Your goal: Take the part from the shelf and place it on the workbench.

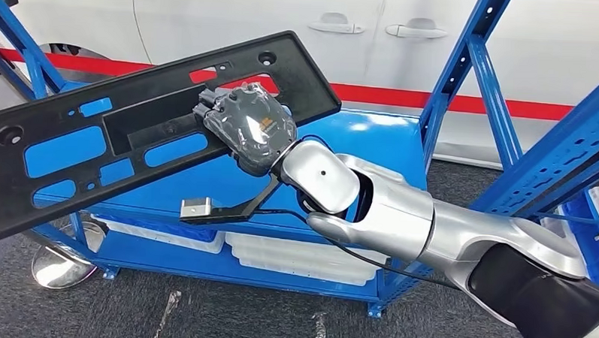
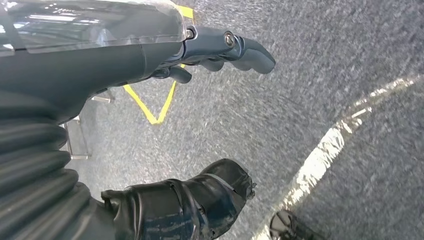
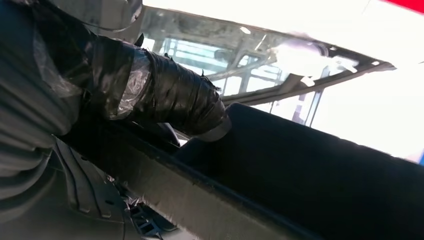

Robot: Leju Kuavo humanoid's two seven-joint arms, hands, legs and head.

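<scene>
Black plastic fills the grasp of the right hand point(image 1: 247, 126): its dark fingers point(image 1: 212, 106) are curled over the edge of a rectangular recess near the middle of the part point(image 1: 79, 157), a long, flat black panel with several cut-out windows and small round holes. In the right wrist view the taped thumb point(image 3: 170, 97) presses against the panel's raised rim, so this hand is grasping the part. The panel is held in the air, tilted, its far end higher and its near end lower toward the robot's left side.

Behind and below the part stands the blue shelf point(image 1: 373, 141); the panel hangs in front of and above its top surface, whether touching it cannot be told. Blue shows through the panel's windows. White trays point(image 1: 301, 259) lie on the shelf's lower level, under the part. A slanted blue post point(image 1: 466, 62) of the shelf rises beside the silver right forearm point(image 1: 400, 214), and a white car body point(image 1: 234, 16) behind a red belt stands beyond the shelf.

The left hand point(image 2: 220, 50) hangs over grey floor marked with yellow lines point(image 2: 150, 112) and a white stripe point(image 2: 325, 150); its fingers are loosely bent, apart from the thumb, and hold nothing.
</scene>
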